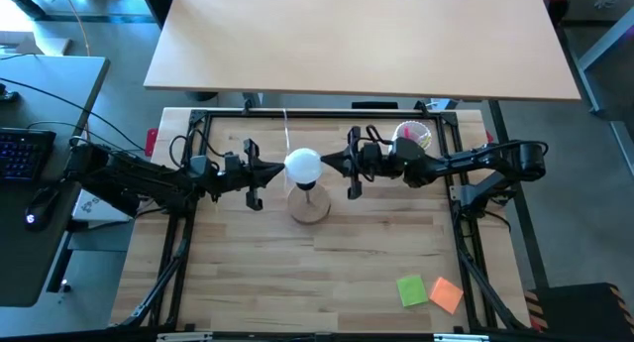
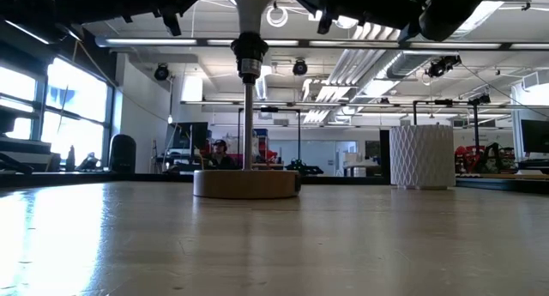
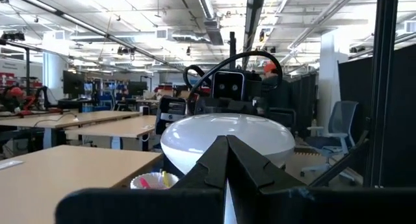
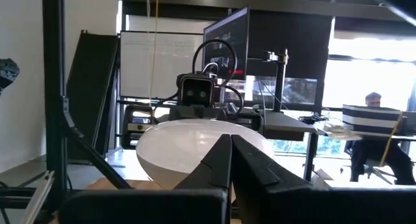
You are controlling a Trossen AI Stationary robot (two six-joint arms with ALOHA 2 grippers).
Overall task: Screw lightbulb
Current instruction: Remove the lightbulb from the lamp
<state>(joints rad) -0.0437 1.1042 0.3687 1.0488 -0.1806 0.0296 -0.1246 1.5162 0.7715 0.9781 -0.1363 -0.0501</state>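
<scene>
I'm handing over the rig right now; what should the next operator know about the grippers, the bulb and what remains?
Left gripper: shut, tip at the lightbulb's left side.
Right gripper: shut, tip at its right side.
Neither grips the bulb; contact cannot be told.
Lightbulb: sits upright in the black socket of the round wooden lamp base, mid-table.
White cup: behind the right arm, untouched.
Done: bulb placed in socket.
Left: whether it is fully screwed in cannot be told; check, then retract arms.

light: bright — ceiling strips (image 2: pixel 360 43), daylight through window (image 4: pixel 364 78)
glare: sheen on table (image 2: pixel 103 210)
silhouettes: arms dark against ceiling in low view
focus: near tabletop soft — background sharper
</scene>
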